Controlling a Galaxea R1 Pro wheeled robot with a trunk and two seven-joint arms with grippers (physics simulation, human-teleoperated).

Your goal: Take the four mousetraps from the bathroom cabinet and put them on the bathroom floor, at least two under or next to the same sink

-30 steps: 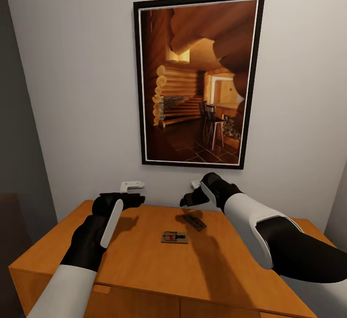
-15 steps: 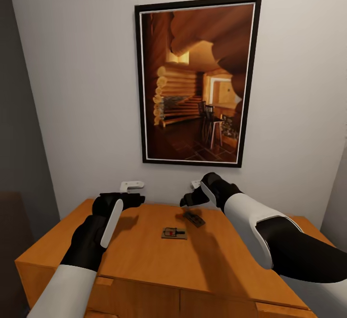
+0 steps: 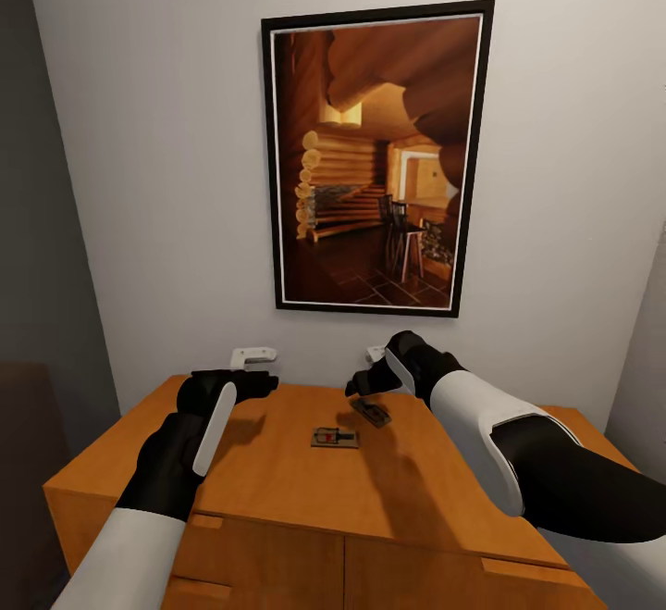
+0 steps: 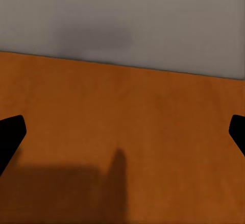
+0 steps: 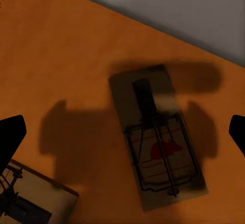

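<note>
- Head view: cabinet (image 3: 277,490), orange-brown wood, fills lower part of frame; its flat top serves as the tabletop, drawer fronts along bottom edge.
- Two mousetraps on the tabletop, centre of frame, near each other but apart.
- Nearer mousetrap (image 3: 335,438): tan board w/ wire parts and a red mark, lying flat, just below centre.
- Farther mousetrap (image 3: 371,412): darker, angled, sits up-right of the first, right under the right tool.
- Left tool (image 3: 262,382): black, hangs over the tabletop's back-left area, centre-left of frame; nothing in it. In left wrist view its fingertips (image 4: 10,134) show at the two side edges, wide apart, bare wood and grey wall between.
- Right tool (image 3: 356,386): black, hangs above the tabletop just right of centre, over the darker trap. In right wrist view fingertips (image 5: 11,134) sit at far side edges, spread wide, clamped on nothing.
- Right wrist view: one trap (image 5: 157,140) in mid-frame between the spread tips, lying flat in the tool's shadow, red mouse print visible under the wire; second trap (image 5: 30,198) cut off at lower-left corner.
- Framed picture (image 3: 377,158) of a log-cabin interior, black frame, on the grey wall (image 3: 148,175) above the cabinet, upper centre.
- Two small white parts of the robot's own tools, one on each; kind cannot tell.
</note>
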